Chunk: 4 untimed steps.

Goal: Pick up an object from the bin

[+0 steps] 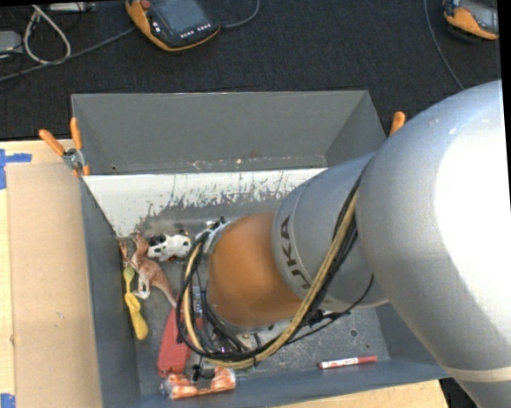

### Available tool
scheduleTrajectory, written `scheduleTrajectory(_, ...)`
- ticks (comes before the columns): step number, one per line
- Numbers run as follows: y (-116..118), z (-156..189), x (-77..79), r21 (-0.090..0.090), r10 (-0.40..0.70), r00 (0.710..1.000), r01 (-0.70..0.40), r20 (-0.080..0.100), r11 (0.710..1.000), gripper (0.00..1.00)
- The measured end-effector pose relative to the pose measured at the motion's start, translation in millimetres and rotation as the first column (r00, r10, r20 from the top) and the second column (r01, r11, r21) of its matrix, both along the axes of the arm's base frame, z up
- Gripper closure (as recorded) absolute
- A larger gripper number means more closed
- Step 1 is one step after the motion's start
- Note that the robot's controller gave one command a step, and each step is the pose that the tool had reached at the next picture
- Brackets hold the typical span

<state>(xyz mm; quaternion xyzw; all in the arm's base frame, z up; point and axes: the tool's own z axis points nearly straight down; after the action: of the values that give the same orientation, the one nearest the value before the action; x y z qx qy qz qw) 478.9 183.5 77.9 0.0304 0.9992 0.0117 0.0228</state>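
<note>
- My fingers are hidden under my orange cover (243,274) and its black cables (194,321). I cannot tell whether they are wide or narrow, or whether anything sits between them.
- My wrist reaches down into the bin (224,127) from the view's right. Its low end is over the left half of the floor, towards the near wall.
- Nearest that low end lies a red piece (171,348), long and flat, just to the view's left of the cables. Whether it touches them I cannot tell.
- Just below it in the view, against the near wall, lies an orange packet (198,384), crinkled, with pale patches. It sits right beneath the cable loops.
- Which of these two is under my fingers I cannot tell.
- Farther left, a yellow toy (134,307), long and thin, lies lengthwise by the left wall, apart from my wrist.
- Just beside it lies a tan animal (151,271), between the yellow toy and my cover.
- A black-and-white cow (169,245) lies by the back slope, just beside the cover's upper left edge.
- A red-and-white pen (348,361) lies flat by the near wall at the view's right, well apart from the other things and close under my grey arm (441,229).
</note>
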Motion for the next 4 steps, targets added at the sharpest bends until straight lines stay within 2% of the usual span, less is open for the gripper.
scheduleTrajectory(1, 6, 39, 0.7, -0.007, -0.189, 0.981, 0.189, -0.029, 0.982, 0.00)
scheduleTrajectory(2, 7, 68, 0.8, -0.004, -0.203, 0.979, 0.203, -0.024, 0.979, 0.00)
scheduleTrajectory(3, 7, 36, -5.6, -0.004, -0.303, 0.953, 0.303, -0.031, 0.953, 0.00)
scheduleTrajectory(4, -11, 42, 11.1, -0.009, -0.037, 0.999, 0.037, -0.024, 0.999, 0.00)
